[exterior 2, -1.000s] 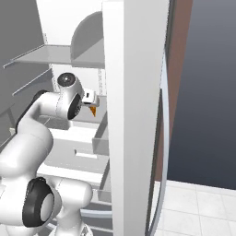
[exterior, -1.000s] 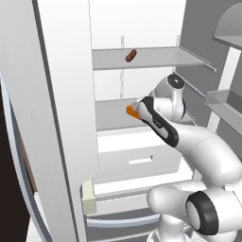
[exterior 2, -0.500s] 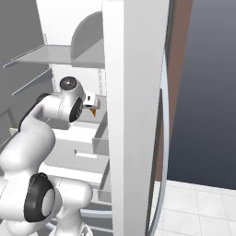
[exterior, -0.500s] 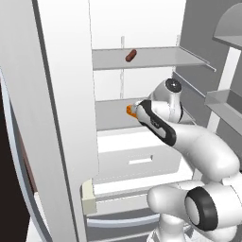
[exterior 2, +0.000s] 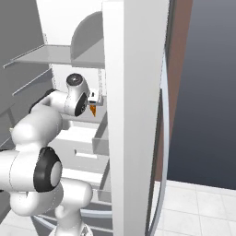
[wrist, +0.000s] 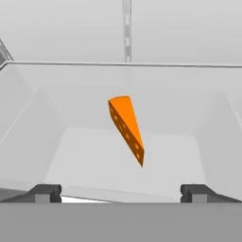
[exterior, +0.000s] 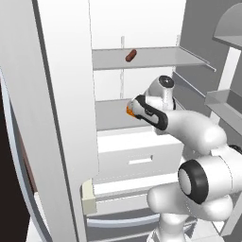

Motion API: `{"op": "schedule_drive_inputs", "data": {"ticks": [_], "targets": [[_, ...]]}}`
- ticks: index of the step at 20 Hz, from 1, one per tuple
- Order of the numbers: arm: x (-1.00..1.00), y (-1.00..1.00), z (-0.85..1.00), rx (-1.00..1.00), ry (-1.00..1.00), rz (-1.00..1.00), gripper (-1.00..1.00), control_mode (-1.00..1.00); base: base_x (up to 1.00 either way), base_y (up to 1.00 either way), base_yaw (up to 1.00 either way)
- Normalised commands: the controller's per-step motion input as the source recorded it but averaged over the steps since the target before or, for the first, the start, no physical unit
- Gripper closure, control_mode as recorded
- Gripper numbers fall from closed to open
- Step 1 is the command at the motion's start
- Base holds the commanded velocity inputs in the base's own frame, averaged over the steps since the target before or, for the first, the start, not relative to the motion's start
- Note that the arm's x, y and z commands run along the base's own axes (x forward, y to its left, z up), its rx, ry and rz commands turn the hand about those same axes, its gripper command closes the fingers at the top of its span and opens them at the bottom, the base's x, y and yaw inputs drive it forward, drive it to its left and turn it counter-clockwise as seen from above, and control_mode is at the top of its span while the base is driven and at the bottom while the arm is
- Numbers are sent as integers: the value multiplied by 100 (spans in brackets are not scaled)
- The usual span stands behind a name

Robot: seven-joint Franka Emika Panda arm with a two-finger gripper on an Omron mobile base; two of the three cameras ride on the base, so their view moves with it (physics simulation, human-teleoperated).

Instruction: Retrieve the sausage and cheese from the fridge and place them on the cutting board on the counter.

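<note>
No readable text, labels, brands, numbers or signs anywhere

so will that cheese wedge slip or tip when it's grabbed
The cheese tapers to a point, so the fingers may squeeze it out sideways. It looks rigid and small, so probably light. Flat sides suggest it won't roll.

Sausage (exterior: 131, 55) on the upper fridge (exterior: 66, 118) shelf (cheese (exterior: 129, 110) below, beside the arm)

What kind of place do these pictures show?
Most likely the inside of an open white fridge in a kitchen: grey shelves, a small reddish-brown sausage on the upper shelf, an orange cheese wedge before the open gripper.
</note>
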Motion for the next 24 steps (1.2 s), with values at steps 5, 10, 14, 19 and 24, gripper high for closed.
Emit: {"op": "schedule_drive_inputs", "data": {"ticks": [5, 10, 14, 19, 24], "targets": [[42, 0, -17, 0, 1, 1, -100, -100, 0, 0, 0], [28, 0, -11, 0, 0, 2, -100, -100, 0, 0, 0], [7, 2, -14, 0, 0, 3, -100, -100, 0, 0, 0], [0, 6, -20, 0, 0, 3, -100, -100, 0, 0, 0], [5, 5, -15, 0, 0, 4, -100, -100, 0, 0, 0]]}}
